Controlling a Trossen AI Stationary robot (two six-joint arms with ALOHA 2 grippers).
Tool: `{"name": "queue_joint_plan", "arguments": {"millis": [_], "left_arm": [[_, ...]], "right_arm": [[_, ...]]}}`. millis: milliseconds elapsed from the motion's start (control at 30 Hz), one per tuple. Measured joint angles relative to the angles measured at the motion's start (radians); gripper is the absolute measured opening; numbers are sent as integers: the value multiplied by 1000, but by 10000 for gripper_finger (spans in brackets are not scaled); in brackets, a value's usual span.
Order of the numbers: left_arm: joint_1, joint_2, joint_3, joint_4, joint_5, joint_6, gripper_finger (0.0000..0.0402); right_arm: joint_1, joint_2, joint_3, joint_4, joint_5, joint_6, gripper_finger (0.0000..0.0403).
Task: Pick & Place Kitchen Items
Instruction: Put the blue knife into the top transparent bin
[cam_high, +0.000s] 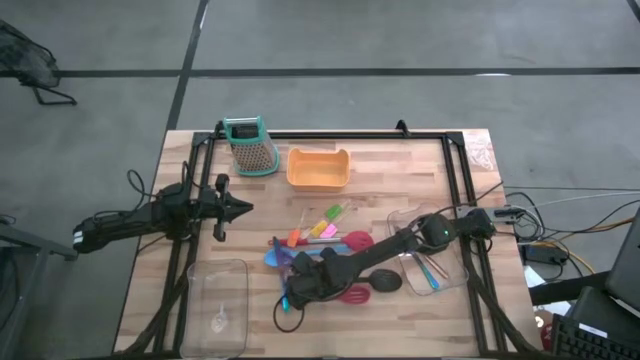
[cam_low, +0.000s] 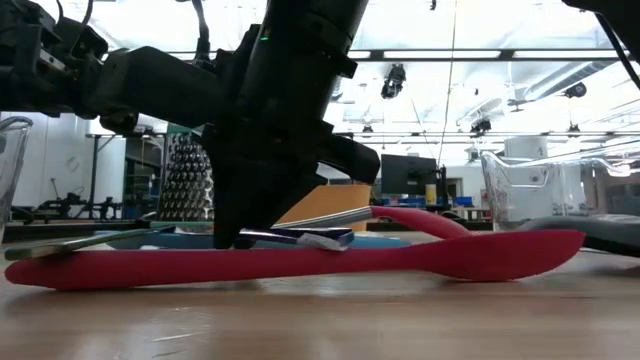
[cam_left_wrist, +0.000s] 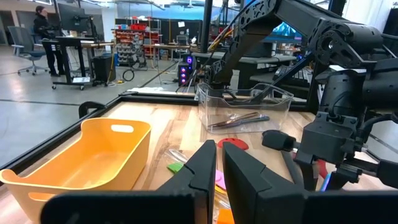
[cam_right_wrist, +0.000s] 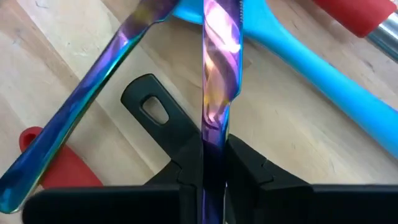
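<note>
A pile of utensils lies at the table's middle near side: a blue spoon (cam_high: 278, 255), red spoons (cam_high: 352, 240), a black spoon (cam_high: 385, 282) and small coloured pieces (cam_high: 322, 225). My right gripper (cam_high: 298, 288) reaches into the pile's near left end and is shut on a thin shiny iridescent cutlery piece (cam_right_wrist: 219, 68). A second shiny piece (cam_right_wrist: 81, 118), a black handle with a hole (cam_right_wrist: 152, 109) and a red handle (cam_right_wrist: 59, 171) lie beside it. In the low view the red spoon (cam_low: 300, 262) lies in front of the gripper (cam_low: 238, 232). My left gripper (cam_high: 238, 208) hangs shut and empty at the table's left. My right gripper pinches the shiny cutlery piece between its two fingers at one end (cam_right_wrist: 214, 140). The piece runs straight out from the fingers, along them, over the blue spoon (cam_right_wrist: 298, 56). The fingers come down from above. Whether the piece is clear of the pile I cannot tell.
A teal-topped grater (cam_high: 250, 145) and an orange tray (cam_high: 318, 168) stand at the far side. A clear bin (cam_high: 215, 305) is at the near left. Another clear bin (cam_high: 440, 265) at the right holds cutlery. A person (cam_left_wrist: 45, 25) stands far off in the room.
</note>
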Motion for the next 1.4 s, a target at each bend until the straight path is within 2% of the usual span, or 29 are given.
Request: {"name": "queue_joint_plan", "arguments": {"millis": [200,600,933,1200,1400], "left_arm": [[0,0,0,0,0,0,35],[0,0,0,0,0,0,35],[0,0,0,0,0,0,35],[0,0,0,0,0,0,35],[0,0,0,0,0,0,35]], "right_arm": [[0,-11,0,-58,-24,24,51],[4,-50,0,-189,-21,61,44],[40,-145,0,-423,87,158,40],[110,-230,-2,-717,132,365,41],[176,-312,-57,-701,167,435,47]]}}
